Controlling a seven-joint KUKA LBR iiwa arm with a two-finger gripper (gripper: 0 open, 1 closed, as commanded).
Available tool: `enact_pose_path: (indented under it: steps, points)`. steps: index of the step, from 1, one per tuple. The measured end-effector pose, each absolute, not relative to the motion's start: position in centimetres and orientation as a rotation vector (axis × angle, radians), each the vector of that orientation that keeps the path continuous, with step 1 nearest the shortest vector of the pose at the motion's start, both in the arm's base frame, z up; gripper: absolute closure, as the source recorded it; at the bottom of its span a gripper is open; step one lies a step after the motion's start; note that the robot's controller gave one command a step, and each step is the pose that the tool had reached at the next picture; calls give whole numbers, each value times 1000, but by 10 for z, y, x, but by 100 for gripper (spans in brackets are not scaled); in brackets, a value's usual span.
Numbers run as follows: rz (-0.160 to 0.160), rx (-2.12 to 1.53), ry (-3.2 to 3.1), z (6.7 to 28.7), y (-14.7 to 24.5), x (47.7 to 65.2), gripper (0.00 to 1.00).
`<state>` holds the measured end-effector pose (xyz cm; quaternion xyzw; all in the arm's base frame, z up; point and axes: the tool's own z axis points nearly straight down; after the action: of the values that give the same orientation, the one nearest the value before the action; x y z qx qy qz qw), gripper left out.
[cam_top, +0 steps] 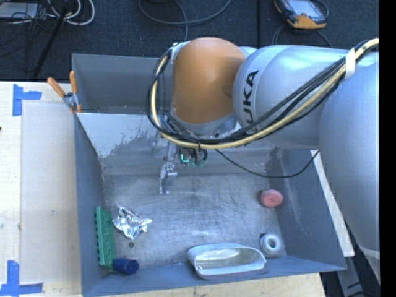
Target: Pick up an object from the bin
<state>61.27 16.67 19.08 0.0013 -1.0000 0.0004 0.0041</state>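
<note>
Loose stuff in the bin (90, 184): green toothed strip (104, 236) along the left wall, blue cap (125, 266) at its lower end, crumpled foil (131, 222) just beside the strip. Clear plastic tray (226, 260) against the front wall, white ring (270, 242) near its right end, pink disc (271, 198) further back. Cables (74, 5) on the dark floor behind.

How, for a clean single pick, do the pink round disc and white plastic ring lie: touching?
Apart: the camera view shows bare bin floor between pink disc and white ring.

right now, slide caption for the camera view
Gripper at the back of the grey bin, clear of crumpled foil and pink disc
</note>
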Motion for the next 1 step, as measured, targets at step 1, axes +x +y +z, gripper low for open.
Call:
enact_pose_path:
  steps: [1]
  points:
    - [1, 459, -3100, 82, 163, 559, 0]
